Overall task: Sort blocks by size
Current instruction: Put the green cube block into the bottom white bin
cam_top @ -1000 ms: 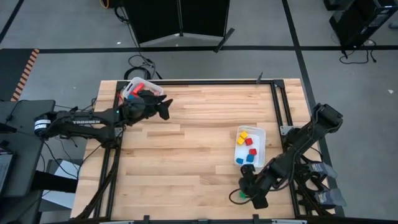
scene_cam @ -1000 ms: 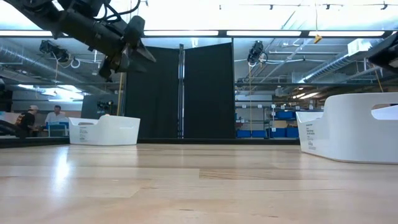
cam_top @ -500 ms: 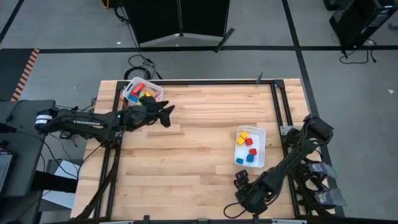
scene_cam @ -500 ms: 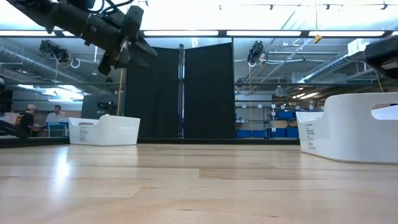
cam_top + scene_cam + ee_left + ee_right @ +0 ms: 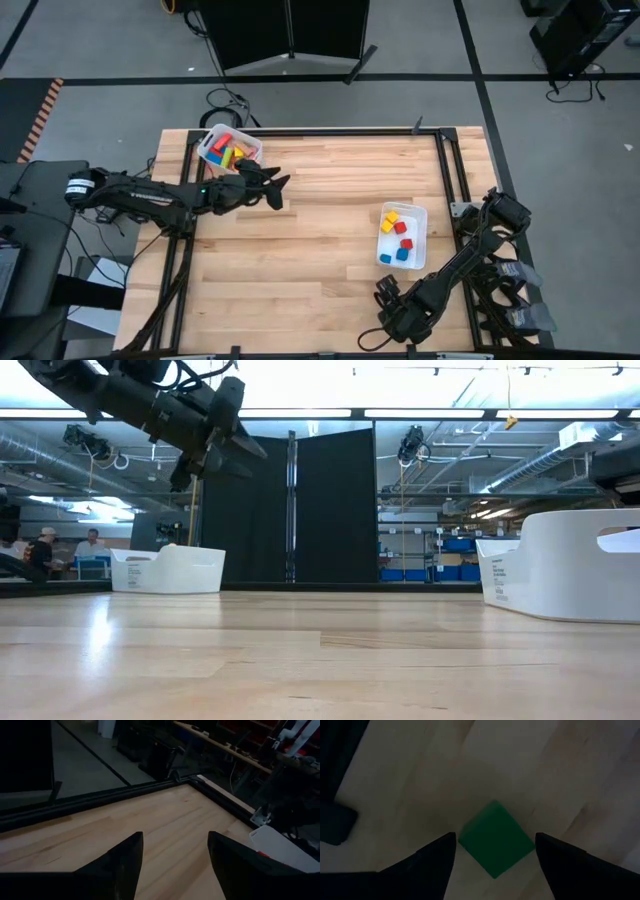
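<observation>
Straddling green block (image 5: 496,838), right end effector (image 5: 495,851) open; unheld.

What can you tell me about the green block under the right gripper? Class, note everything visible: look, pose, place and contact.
The green block is a small cube of plain, solid green, with sharp edges and no markings. It lies flat on the light wooden table, turned corner-on to the right gripper, whose two dark fingers stand open on either side of it without gripping it. Nothing else touches it. In the high view the arm hides it.
</observation>
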